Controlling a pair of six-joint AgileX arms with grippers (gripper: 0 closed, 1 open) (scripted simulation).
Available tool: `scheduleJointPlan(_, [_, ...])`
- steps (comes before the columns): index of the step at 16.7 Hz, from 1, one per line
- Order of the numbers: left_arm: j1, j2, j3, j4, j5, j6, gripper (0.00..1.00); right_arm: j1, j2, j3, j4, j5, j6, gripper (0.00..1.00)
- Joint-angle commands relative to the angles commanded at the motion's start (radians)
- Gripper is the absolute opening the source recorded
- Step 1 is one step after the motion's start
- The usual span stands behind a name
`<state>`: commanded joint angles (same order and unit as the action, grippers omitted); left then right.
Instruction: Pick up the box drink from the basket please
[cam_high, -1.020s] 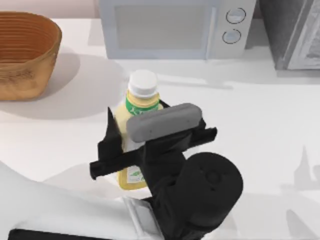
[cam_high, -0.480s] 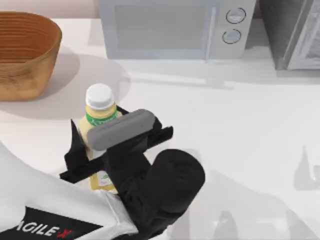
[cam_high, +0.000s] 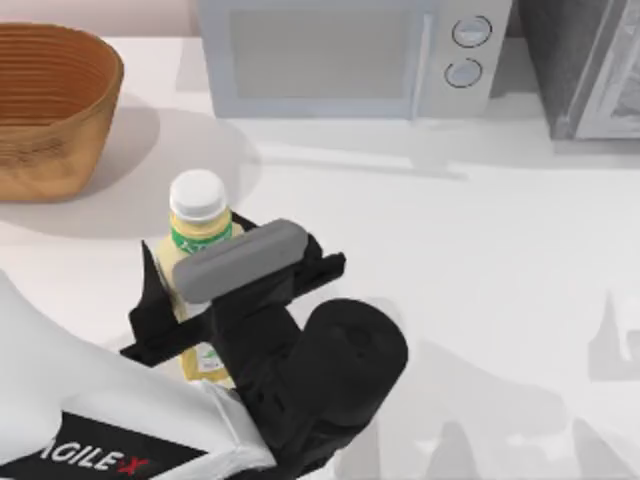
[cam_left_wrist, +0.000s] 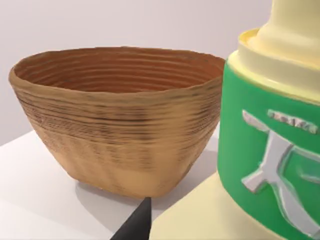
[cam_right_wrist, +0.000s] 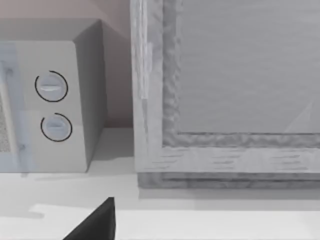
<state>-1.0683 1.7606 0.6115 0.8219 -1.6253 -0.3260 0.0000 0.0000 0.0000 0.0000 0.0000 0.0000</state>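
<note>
The box drink (cam_high: 193, 238), pale yellow with a white cap and a green label band, stands nearly upright between the black fingers of my left gripper (cam_high: 195, 285), which is shut on it. It is held over the table, to the right of and in front of the basket (cam_high: 50, 110), apart from it. In the left wrist view the drink's green label (cam_left_wrist: 260, 145) looms close beside a black fingertip (cam_left_wrist: 135, 225), with the tan ribbed basket (cam_left_wrist: 115, 125) behind it. My right gripper (cam_right_wrist: 95, 227) is out of the top view, facing the microwave's dials and the grey unit beside them.
A white microwave (cam_high: 340, 55) stands along the back edge, its two dials (cam_right_wrist: 52, 105) toward the right. A grey cabinet-like unit (cam_high: 590, 70) fills the back right corner. White tabletop (cam_high: 480, 280) lies open to the right of my left arm.
Over the last second my left gripper carried the box drink leftward and slightly toward the front. In the last half second it has barely moved.
</note>
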Motion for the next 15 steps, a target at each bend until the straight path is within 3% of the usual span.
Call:
scheduleJointPlan(9, [0.000,0.000,0.000,0.000,0.000,0.000,0.98,0.000,0.000,0.000,0.000,0.000,0.000,1.00])
scheduleJointPlan(15, [0.000,0.000,0.000,0.000,0.000,0.000,1.00,0.000,0.000,0.000,0.000,0.000,0.000,1.00])
